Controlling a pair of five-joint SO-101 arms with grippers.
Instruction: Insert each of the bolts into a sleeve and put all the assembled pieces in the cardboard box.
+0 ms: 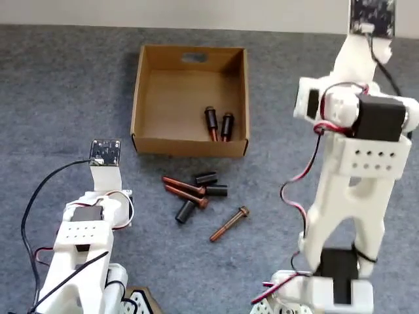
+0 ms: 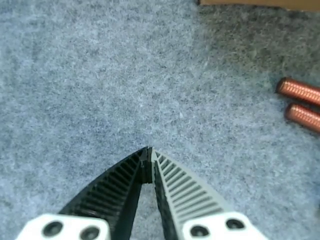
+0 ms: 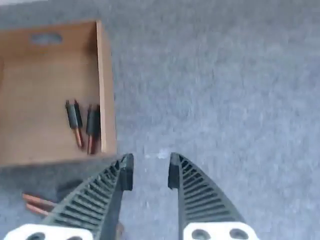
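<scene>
— Down at the near left of the bench (image 1: 59, 78) sits the left arm (image 1: 82, 245), and the left jaws are closed, tip against tip, gripping nothing. There's grey bench cover right under them.
— Where are the bolts from there?
— Off to one side of those jaws and clear of them. You can see the threaded ends of the paired bolts (image 2: 300, 92), lying side by side. The cardboard box (image 1: 190, 145) sits beyond them.
— And the other side?
— Over there the right arm (image 1: 353, 170) stands tall at the bench's right. The right jaws are parted with just bare bench between them, hanging by the box's near right corner, outside it.
— What's in the box?
— Inside are two assembled pieces (image 1: 211, 122), each a black sleeve on a copper bolt. They lie side by side by the near wall, toward its right end, well apart from both sets of jaws.
— And the loose parts?
— They're in front of the box, between the arms. The paired bolts lie almost touching, heads toward two loose sleeves (image 1: 216, 191) just beside them. A third sleeve (image 1: 185, 212) lies just nearer, tilted. The third bolt (image 1: 229, 224) lies slanted on its own, a little to the right, closest of the lot to the right arm.
</scene>
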